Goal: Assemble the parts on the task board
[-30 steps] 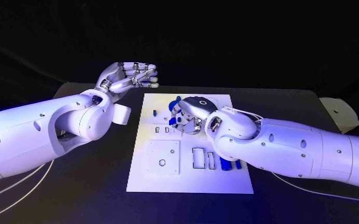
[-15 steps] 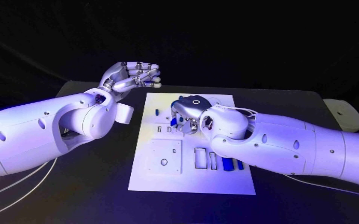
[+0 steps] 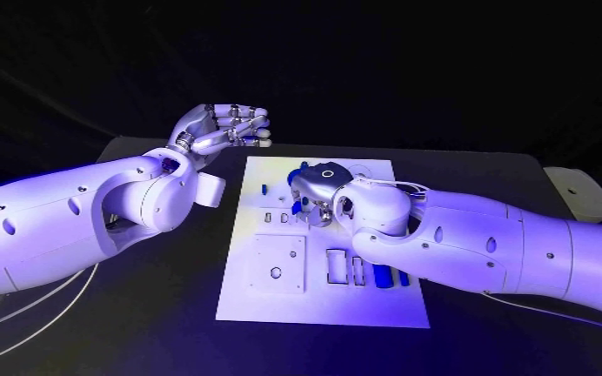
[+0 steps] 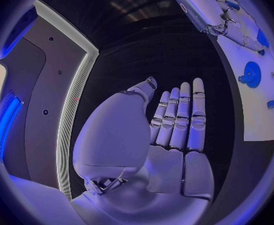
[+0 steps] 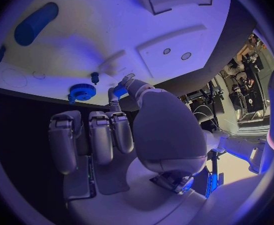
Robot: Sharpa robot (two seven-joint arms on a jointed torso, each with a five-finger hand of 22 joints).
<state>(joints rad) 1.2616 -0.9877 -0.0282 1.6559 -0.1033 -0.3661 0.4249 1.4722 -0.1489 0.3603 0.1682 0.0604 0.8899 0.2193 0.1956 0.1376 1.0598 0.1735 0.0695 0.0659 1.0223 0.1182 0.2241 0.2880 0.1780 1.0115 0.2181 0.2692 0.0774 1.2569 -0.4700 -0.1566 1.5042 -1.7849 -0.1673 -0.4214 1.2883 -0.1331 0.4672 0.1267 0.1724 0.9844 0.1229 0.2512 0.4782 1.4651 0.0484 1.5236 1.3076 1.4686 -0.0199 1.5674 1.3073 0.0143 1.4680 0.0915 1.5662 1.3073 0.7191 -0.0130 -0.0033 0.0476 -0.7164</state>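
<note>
The right hand [image 3: 317, 191] lies over the middle of the white board [image 3: 320, 306], covering the board beneath it. It grips a small blue piece [image 5: 119, 91] at its fingertips. The right forearm hides part of the blue pieces [image 3: 389, 278] at the board's right edge. Small slots beside the hand are rectangular and D-shaped.

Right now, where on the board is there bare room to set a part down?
The task board is bare along its near edge, below the square plate and the blue parts. The far middle is crowded: the right hand hovers over small parts there. The left hand hangs off-board.
</note>
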